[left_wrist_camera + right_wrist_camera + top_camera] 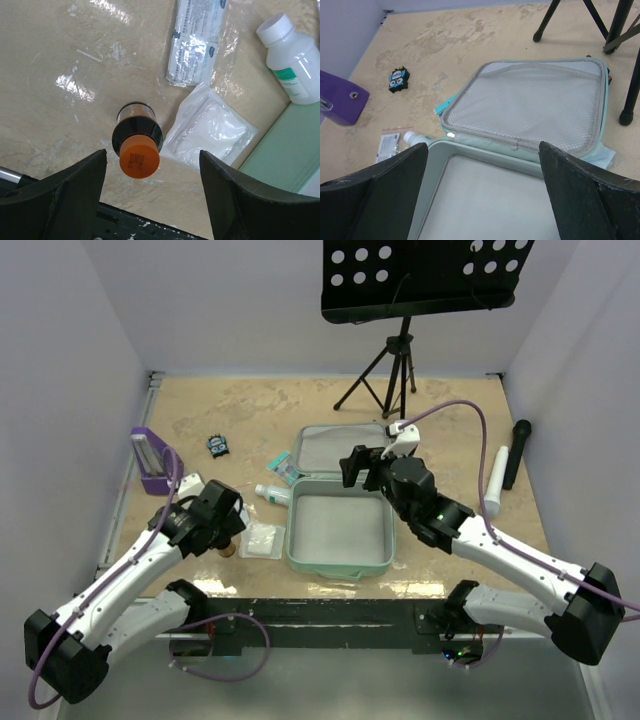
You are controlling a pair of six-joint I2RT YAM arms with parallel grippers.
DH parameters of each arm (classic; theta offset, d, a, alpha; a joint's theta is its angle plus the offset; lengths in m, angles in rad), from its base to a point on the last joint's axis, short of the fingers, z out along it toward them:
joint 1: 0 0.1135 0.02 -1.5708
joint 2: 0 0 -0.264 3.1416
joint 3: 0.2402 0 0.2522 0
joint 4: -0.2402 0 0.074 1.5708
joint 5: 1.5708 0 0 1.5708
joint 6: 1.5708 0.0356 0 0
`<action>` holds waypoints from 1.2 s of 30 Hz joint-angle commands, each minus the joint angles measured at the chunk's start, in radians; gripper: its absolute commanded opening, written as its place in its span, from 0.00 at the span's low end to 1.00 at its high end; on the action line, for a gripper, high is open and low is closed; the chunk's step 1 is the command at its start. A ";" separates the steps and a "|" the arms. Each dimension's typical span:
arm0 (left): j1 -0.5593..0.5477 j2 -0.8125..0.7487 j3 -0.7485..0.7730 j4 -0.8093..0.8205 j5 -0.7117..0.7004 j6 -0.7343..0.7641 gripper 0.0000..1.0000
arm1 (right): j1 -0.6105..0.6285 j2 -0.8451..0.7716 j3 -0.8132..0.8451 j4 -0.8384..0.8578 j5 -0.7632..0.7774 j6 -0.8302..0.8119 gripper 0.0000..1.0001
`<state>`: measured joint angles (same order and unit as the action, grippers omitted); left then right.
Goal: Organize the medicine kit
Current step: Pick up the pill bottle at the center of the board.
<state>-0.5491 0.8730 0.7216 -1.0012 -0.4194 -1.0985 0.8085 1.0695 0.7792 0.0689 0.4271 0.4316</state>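
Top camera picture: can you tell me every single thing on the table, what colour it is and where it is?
medicine kit: one, mint green, open, table middle
vial: one, amber, orange cap, left of kit
bottle: one, white, green label, lying by kit
gauze packet: one, white, beside vial
printed packet: one, clear, beyond gauze packet
teal packet: one, by lid
purple stand: one, far left
owl-faced item: one, black and blue, back left
tube: one, white, right
stick: one, black, right
music stand: one, black, back
left gripper: open, around vial
right gripper: open, over kit
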 commanded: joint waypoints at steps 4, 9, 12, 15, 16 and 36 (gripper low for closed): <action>-0.015 0.052 0.009 -0.037 -0.051 -0.054 0.72 | -0.002 -0.032 0.000 0.008 -0.011 0.010 0.98; -0.014 0.053 0.010 -0.042 -0.067 -0.069 0.70 | 0.000 -0.025 -0.011 0.025 -0.016 0.012 0.98; -0.014 0.069 0.010 -0.039 -0.067 -0.064 0.64 | 0.000 -0.016 -0.009 0.025 -0.024 0.013 0.97; -0.014 0.067 0.002 -0.028 -0.058 -0.061 0.59 | 0.000 -0.017 -0.009 0.020 -0.019 0.015 0.97; -0.014 0.064 -0.001 -0.027 -0.058 -0.061 0.58 | -0.002 -0.019 -0.011 0.020 -0.019 0.015 0.98; -0.014 0.077 -0.027 0.029 -0.028 -0.026 0.31 | -0.002 -0.028 -0.012 0.012 -0.014 0.021 0.97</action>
<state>-0.5587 0.9607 0.7044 -0.9981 -0.4526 -1.1336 0.8085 1.0557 0.7727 0.0677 0.4229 0.4446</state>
